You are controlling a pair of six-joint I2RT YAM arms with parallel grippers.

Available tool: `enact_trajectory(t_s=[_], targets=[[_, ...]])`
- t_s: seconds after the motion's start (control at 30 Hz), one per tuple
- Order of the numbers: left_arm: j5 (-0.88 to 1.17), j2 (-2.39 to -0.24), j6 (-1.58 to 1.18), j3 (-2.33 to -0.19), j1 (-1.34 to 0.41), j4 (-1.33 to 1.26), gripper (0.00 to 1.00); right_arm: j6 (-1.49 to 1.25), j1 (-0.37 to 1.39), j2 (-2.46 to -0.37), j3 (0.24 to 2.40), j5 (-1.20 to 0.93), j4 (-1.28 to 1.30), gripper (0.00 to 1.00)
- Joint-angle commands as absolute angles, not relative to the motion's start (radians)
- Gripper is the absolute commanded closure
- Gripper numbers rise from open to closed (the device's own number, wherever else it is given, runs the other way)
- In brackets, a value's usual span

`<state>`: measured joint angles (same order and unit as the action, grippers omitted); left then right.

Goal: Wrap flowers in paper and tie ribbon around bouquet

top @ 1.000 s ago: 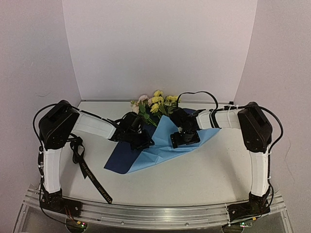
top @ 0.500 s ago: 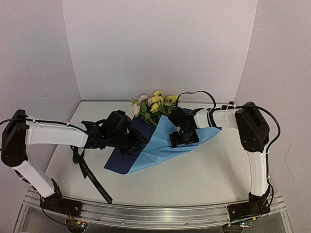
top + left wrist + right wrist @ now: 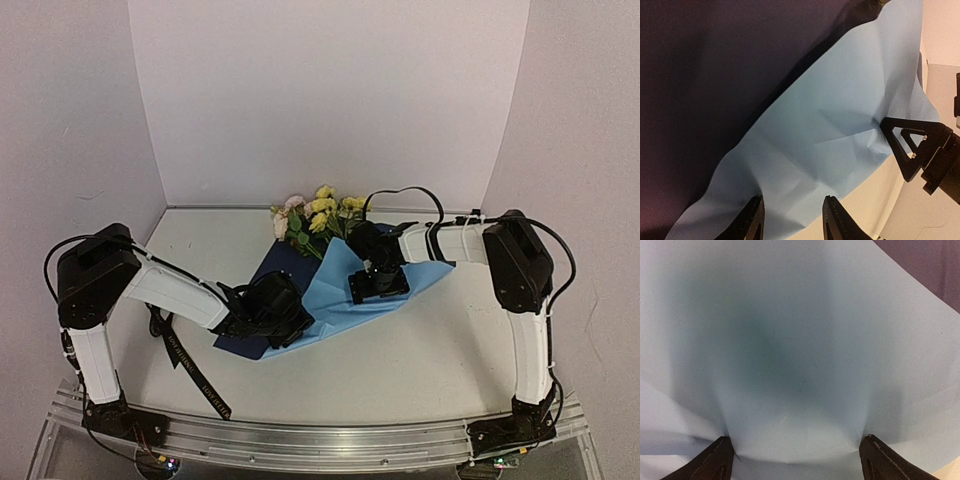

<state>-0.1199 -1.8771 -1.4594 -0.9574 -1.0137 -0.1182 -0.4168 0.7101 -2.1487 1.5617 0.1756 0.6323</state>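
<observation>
White table, plain white walls all round, and in the middle lies the paper, a light blue flap folded over its navy face, long axis running from near-left up to far-right. At its far edge the flowers poke out, yellow and pink blooms showing, stems hidden under the sheet. Now the key relation: the near-left end of that sheet, where blue meets navy, sits right under the left gripper, so the left arm is the nearer one for the next fold. Its jaws stand partly apart just above the blue edge, clamping nothing that I can see. That arm reaches low and forward, elbow bent, wrist angled down at the paper. Over on the other side, the right gripper is spread wide, both fingertips pressed flat on the blue flap, pinning it, forearm stretched in from the right. Well off to the left, the ribbon lies untouched near the left arm's base.
</observation>
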Motion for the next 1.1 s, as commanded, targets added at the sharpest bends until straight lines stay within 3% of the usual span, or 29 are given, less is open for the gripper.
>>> enact_trajectory(t_s=[0.0,0.5,1.07], targets=[[-0.156,-1.878,-1.492,-0.924,-1.006,-0.153,0.59,-0.428,0.707,-2.16,1.595,0.176,0.655,0.09],[-0.061,-1.856,-1.352,-0.889,-0.926,0.073,0.6,-0.436,0.587,-2.037,1.575,0.131,0.662,0.06],[-0.018,-1.761,-1.087,-0.853,-0.746,0.204,0.6,-0.453,0.587,-1.858,1.477,0.089,0.667,0.05]])
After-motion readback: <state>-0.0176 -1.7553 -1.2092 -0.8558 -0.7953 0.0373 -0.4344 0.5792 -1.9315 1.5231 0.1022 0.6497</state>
